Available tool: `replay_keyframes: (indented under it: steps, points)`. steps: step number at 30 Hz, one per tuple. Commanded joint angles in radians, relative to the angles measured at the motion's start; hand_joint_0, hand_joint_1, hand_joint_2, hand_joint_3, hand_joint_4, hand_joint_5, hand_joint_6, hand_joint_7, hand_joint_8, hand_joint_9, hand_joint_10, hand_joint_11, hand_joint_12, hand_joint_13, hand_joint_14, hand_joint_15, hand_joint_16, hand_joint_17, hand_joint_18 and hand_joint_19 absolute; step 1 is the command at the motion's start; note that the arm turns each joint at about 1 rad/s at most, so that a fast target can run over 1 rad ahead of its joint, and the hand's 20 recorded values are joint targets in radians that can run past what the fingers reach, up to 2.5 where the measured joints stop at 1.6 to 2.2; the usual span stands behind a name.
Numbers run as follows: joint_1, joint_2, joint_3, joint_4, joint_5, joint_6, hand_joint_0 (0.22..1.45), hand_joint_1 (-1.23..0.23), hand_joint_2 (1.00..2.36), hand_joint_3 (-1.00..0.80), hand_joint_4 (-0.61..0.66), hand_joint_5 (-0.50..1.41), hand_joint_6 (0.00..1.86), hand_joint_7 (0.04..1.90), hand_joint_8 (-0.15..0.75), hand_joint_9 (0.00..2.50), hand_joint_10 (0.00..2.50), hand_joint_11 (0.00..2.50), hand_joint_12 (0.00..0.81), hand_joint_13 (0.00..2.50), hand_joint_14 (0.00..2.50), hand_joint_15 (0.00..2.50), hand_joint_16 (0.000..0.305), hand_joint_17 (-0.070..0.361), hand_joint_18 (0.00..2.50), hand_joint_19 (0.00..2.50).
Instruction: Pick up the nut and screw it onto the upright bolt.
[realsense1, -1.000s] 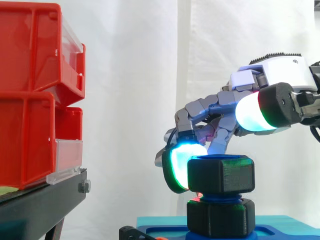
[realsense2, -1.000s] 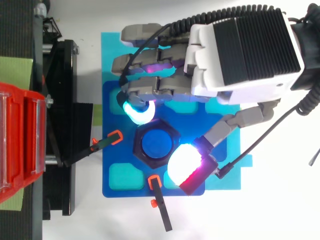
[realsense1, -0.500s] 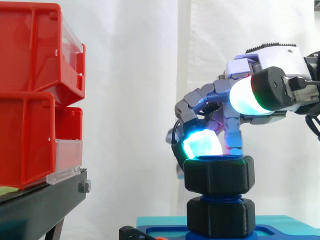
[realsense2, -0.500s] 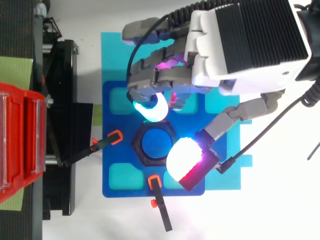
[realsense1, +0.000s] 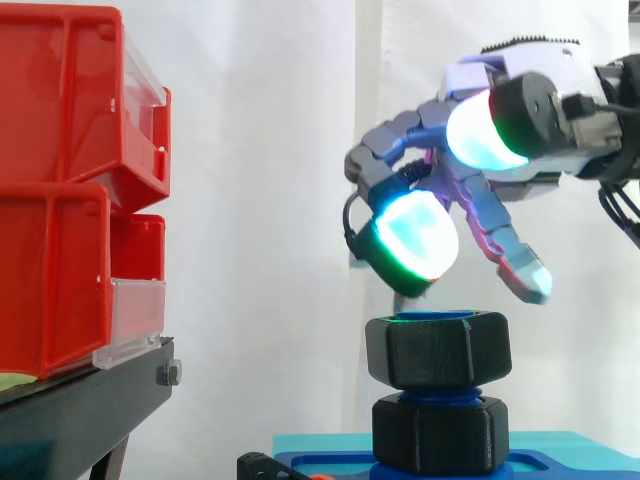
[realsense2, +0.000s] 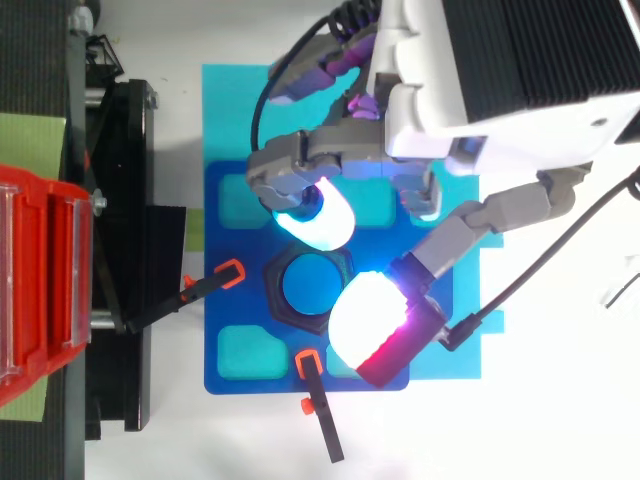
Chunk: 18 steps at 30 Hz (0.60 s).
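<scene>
Hovering my hand (realsense1: 478, 205) just above the nut (realsense1: 437, 348), fingers loosely apart, gripping nothing. The nut is already sitting on the upright bolt (realsense2: 311, 285); I'm judging further tightening turns are remaining.

Bright, even light is flooding the white curtain (realsense1: 260, 200) in the side view, leaving almost no shadow on it. The glowing pads (realsense1: 415, 245) of the hand (realsense2: 480, 110) are shining cyan and green against it. In the top view, one pad is flaring to pure white with a red edge. A faint green glint is lying along the black nut's (realsense1: 438, 350) top rim. The white bench (realsense2: 560, 420) is glaring brightly.
</scene>
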Motion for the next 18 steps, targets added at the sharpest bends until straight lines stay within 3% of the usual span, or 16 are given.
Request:
replay_keyframes:
  steps: [1, 6, 11, 15, 18]
  points:
    - [0.000, 0.000, 0.023, -0.008, -0.006, 0.000, 0.47, -0.33, 1.00, -0.50, 0.14, 0.03, 0.50, 1.39, 0.308, 1.65, 0.01, 0.25, 0.227, 1.01, 0.00, 0.00, 0.019, 0.042, 0.58, 0.00]
    - [-0.002, 0.000, 0.032, 0.001, -0.018, 0.000, 0.46, -0.32, 1.00, -0.50, 0.20, -0.08, 0.50, 1.05, 0.274, 1.33, 0.00, 0.17, 0.270, 0.82, 0.00, 0.00, 0.026, 0.059, 0.44, 0.00]
    - [0.009, -0.002, 0.030, 0.001, -0.015, -0.008, 0.45, -0.32, 1.00, -0.50, 0.14, -0.16, 0.50, 0.67, 0.236, 0.82, 0.00, 0.00, 0.299, 0.47, 0.00, 0.00, 0.032, 0.071, 0.06, 0.00]
    - [0.018, 0.000, 0.010, 0.007, -0.012, -0.019, 0.44, -0.30, 1.00, -0.50, 0.13, -0.19, 0.50, 0.53, 0.190, 0.52, 0.00, 0.00, 0.273, 0.12, 0.00, 0.00, 0.036, 0.081, 0.00, 0.00]
    - [0.026, 0.000, -0.017, 0.052, -0.009, -0.017, 0.44, -0.25, 1.00, -0.50, 0.11, -0.20, 0.50, 0.51, 0.166, 0.33, 0.00, 0.00, 0.284, 0.00, 0.00, 0.00, 0.040, 0.089, 0.00, 0.00]
